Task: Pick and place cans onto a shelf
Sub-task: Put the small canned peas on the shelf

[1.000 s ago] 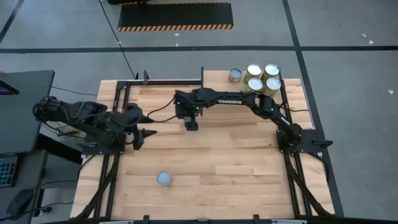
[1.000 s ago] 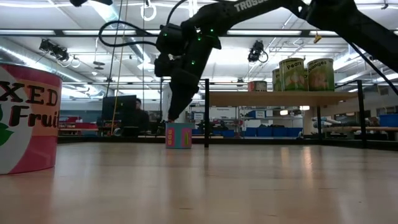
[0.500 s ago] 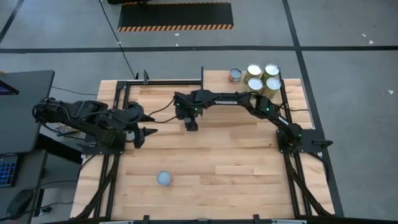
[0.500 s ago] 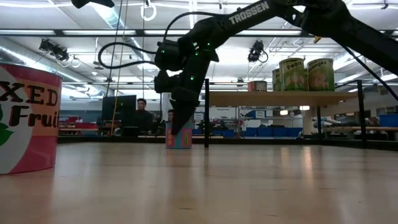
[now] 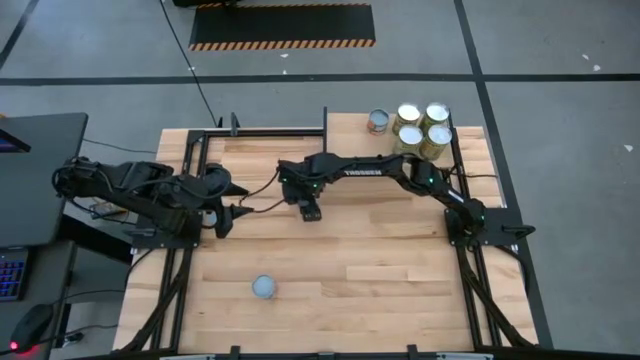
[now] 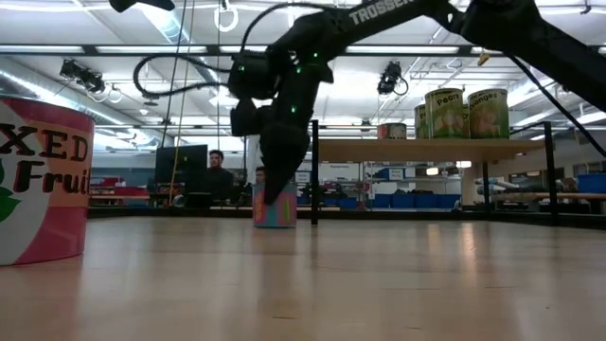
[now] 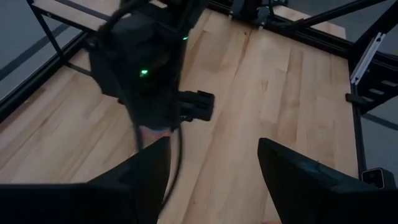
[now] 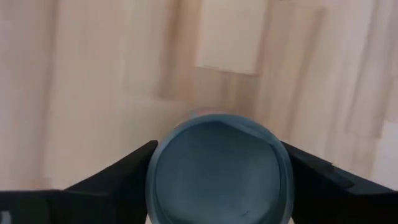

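Note:
A can with a blue-grey top [image 8: 217, 171] and a pink and teal label [image 6: 275, 212] stands upright on the plank table. My right gripper [image 5: 306, 207] is open and points down over it, one finger on each side of the can [image 8: 217, 186]. In the high view the gripper hides the can. My left gripper [image 7: 211, 180] is open and empty at the table's left [image 5: 235, 210], facing the right arm. The shelf [image 5: 345, 125] at the far right carries several cans [image 5: 422, 125], which also show in the low view [image 6: 466, 113].
Another can [image 5: 264, 287] stands alone near the table's front left; in the low view it looms at the left as the pink "Fruit" can [image 6: 38, 180]. Dark frame rails [image 5: 190, 170] run along the table's left and right sides. A person [image 6: 218, 166] sits in the room beyond.
My right gripper has moved a little toward the table's near edge and down, so that its fingers now stand around the can. The can has stayed in place.

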